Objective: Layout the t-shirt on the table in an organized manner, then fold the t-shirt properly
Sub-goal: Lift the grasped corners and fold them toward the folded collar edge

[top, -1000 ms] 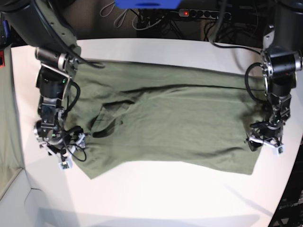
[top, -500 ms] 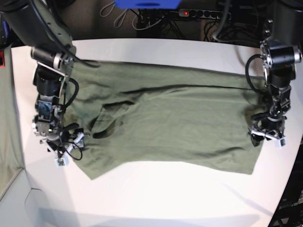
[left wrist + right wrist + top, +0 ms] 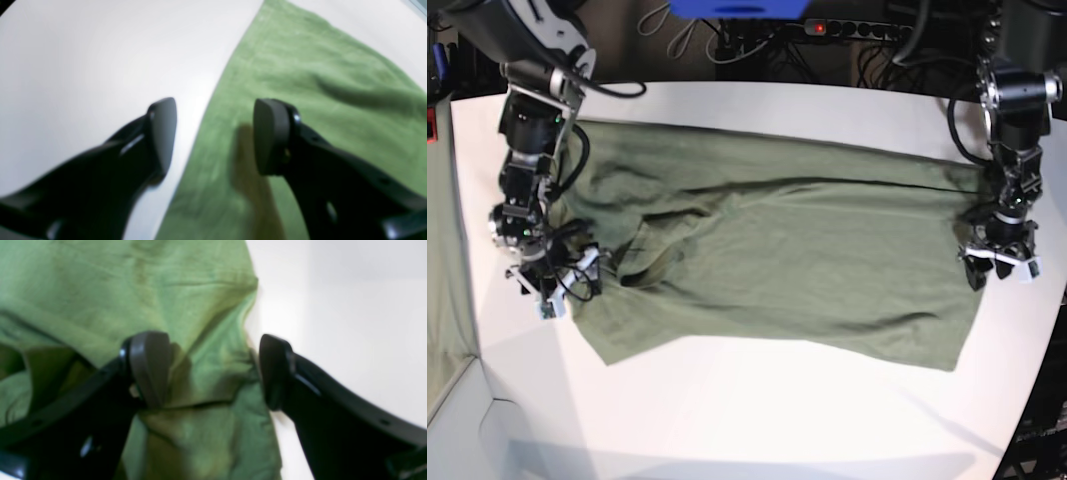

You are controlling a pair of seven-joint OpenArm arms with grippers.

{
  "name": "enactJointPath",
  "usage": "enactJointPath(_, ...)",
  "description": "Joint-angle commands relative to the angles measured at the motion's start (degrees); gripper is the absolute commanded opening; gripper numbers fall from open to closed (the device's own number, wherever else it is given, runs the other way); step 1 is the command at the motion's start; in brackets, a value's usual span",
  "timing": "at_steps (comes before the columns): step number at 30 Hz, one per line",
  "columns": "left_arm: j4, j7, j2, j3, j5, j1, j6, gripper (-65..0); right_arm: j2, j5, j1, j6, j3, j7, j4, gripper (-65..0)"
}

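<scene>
Both arms have drawn back toward the far side of the table [image 3: 757,420] since a second ago, and the t-shirt [image 3: 777,260] has shifted with them: its near-left corner now sits further up and left, and the cloth lies a little flatter. You see the shirt spread crosswise over the middle of the white top, with creases and a dark fold left of centre.

Your right gripper [image 3: 213,371] stands with jaws wide, straddling the shirt's edge; one pad lies over green cloth, the other over bare table. Whether either pad touches the fabric you cannot tell, since the wrist view is soft. Your left gripper [image 3: 213,136] is only part open across the opposite edge, one finger over white, one over cloth, nothing pinched between.

From the base camera, the fingertips of both grippers are small and tangled with cables, so grip contact stays unclear there. The collar is hard to pick out.

Wide bare table lies nearer the camera; the left gripper sits close to the curved table rim.
</scene>
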Motion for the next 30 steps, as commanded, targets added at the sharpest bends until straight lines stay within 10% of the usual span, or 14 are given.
enactJointPath(1, -0.6, 12.3, 0.5, 0.3, 2.4, 4.4, 2.0, -28.8, -0.3, -5.8, -1.7, 0.5, -0.1, -8.3, 0.3, -22.7)
enactJointPath(19, 32.0, 30.9, 5.6, -11.9, 3.0, 28.4, 2.0, -28.8, -2.7, -5.8, -11.8, 6.5, -0.3, -8.5, 16.9, -22.7)
enactJointPath(30, 39.3, 30.9, 6.1, -12.0, 2.5, 40.5, 2.0, -28.8, -2.8, -5.8, -14.9, 6.6, -0.4, -8.5, 20.9, -22.7)
